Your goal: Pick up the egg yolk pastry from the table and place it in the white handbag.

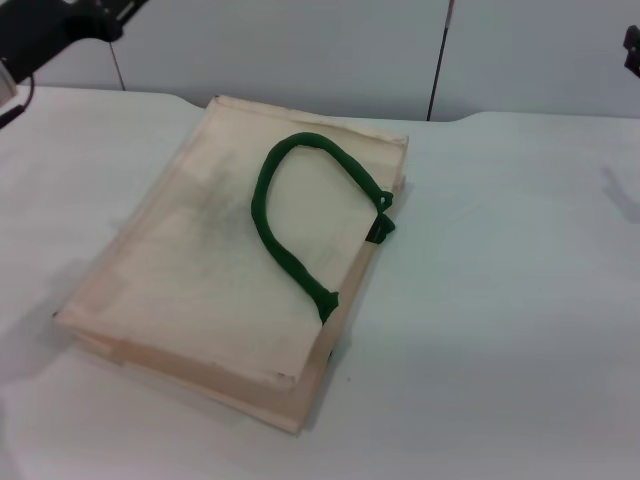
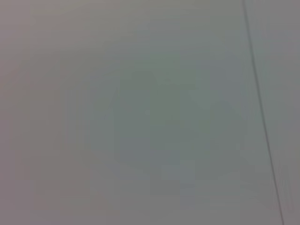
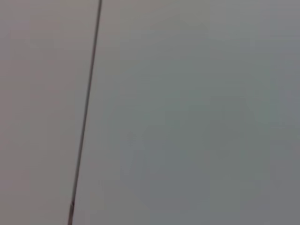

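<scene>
The white handbag (image 1: 215,270) is laid flat on the pale counter (image 1: 500,350) and is taken here as the landmark. Its near corner is pointed toward the robot, and the layered edges of fabric are stacked along that near side. A dark green handle (image 1: 290,215) is draped in a loop across the bag's upper face, with both ends fixed at the bag's right edge. Part of a second green handle (image 1: 382,228) is seen just beside that edge, mostly tucked under it. A faint grey smudge is seen on the fabric left of the loop.

The egg yolk pastry is not seen anywhere around the bag in the head view, so its place cannot be told.

Beyond the bag's far edge, a light wall (image 1: 300,45) with thin dark vertical seams is seen. Far left of the bag, at the upper corner, a dark part of the left arm (image 1: 50,30) is raised above the counter; far right of the bag, only a sliver of the right arm (image 1: 633,48) is caught. The fingers of neither arm are shown, so whether anything is held cannot be told. Only a blank grey surface crossed by one thin dark line is shown in both wrist views.
</scene>
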Action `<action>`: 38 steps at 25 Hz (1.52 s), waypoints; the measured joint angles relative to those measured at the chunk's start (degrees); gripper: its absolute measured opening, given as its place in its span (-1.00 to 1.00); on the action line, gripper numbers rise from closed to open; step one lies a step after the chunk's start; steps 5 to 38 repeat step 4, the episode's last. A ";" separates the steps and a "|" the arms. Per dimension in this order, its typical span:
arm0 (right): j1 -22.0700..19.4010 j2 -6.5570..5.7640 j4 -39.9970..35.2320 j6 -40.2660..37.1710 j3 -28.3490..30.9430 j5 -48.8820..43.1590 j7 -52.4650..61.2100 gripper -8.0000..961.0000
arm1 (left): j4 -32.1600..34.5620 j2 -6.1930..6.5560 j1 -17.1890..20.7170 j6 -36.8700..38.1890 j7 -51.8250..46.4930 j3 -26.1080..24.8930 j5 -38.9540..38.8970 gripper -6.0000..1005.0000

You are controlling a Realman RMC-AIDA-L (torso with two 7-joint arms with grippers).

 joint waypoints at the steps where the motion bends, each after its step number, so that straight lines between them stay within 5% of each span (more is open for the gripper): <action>1: 0.18 -0.04 0.14 -0.57 -0.05 -0.13 0.03 0.58 | -0.94 0.02 -0.38 -0.02 1.84 0.05 0.00 -0.12; 38: 0.32 -0.07 0.55 -0.80 -0.13 -0.23 -0.03 0.58 | -2.79 -0.03 -0.83 0.04 5.71 -0.37 -0.49 -0.12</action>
